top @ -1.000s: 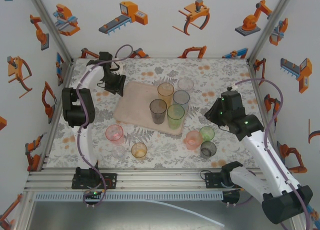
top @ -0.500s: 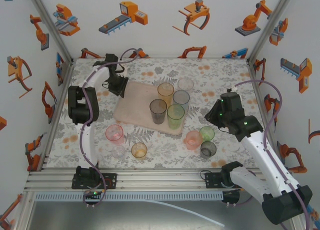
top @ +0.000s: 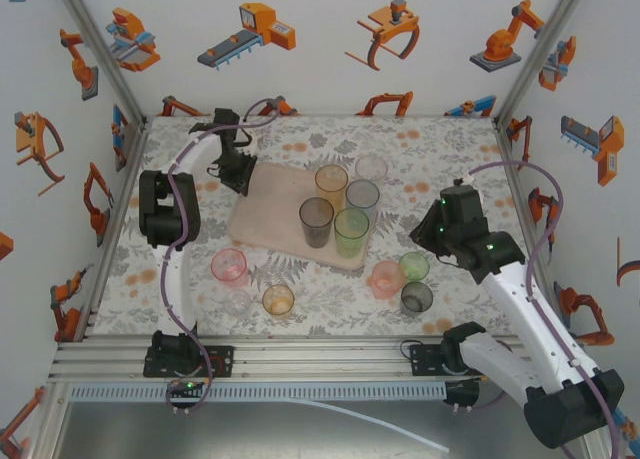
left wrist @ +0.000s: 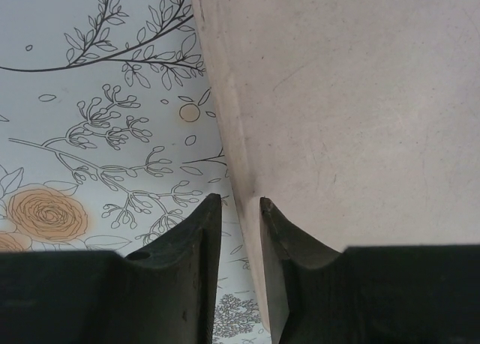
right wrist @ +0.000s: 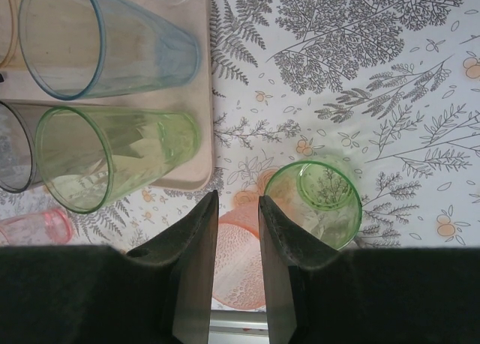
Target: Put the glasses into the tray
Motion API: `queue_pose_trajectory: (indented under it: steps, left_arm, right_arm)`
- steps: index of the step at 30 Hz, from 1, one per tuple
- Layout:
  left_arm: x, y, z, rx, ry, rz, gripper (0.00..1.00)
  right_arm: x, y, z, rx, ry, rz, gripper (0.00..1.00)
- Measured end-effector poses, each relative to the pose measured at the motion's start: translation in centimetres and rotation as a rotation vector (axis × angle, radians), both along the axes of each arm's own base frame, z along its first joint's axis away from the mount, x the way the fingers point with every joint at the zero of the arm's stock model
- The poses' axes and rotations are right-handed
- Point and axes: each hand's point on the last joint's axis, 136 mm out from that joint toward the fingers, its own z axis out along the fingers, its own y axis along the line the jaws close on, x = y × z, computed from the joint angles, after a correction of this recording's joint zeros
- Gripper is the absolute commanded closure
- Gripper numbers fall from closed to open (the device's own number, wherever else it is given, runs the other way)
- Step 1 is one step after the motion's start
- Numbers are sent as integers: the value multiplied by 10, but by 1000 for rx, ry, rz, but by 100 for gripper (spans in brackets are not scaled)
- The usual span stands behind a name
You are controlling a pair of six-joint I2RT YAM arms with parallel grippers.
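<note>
- Left gripper (top: 237,171) is shifted slightly right over the last second and is now set at the far-left corner of tray (top: 268,207), upper left of frame.
- In wrist view, fingers are nearly together astride the low rim; whether the rim is pinched cannot be told.
- Right gripper (top: 421,233) is barely moved: part open, empty, hung above short green tumbler (top: 414,266) and pink tumbler (top: 385,279).
- No glass is carried; several are judged left on table (top: 450,149).
- Tray's left half is bare, giving room for placing.
- Tall green tumbler (right wrist: 112,160) is crowded at the near rim.

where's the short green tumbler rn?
Short green tumbler: top view, on the table off the tray's right end, beside the short pink tumbler, just beyond the smoky grey tumbler.
</note>
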Motion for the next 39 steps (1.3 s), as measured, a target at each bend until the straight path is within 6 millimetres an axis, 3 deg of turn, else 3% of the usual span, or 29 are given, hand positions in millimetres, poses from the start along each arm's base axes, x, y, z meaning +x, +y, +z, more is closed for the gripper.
queue_pose_trajectory:
  steps: [12,29,39]
  left_arm:
    - [-1,0,-1,18,-1,-7,90]
    - [-2,1,-1,16,-10,-7,99]
    - [-19,4,-2,23,18,-7,100]
  right_arm:
    - [-2,0,-3,-1,4,0,70]
    - [-2,-1,-3,1,0,0,70]
    - [-4,-1,-7,5,2,-4,70]
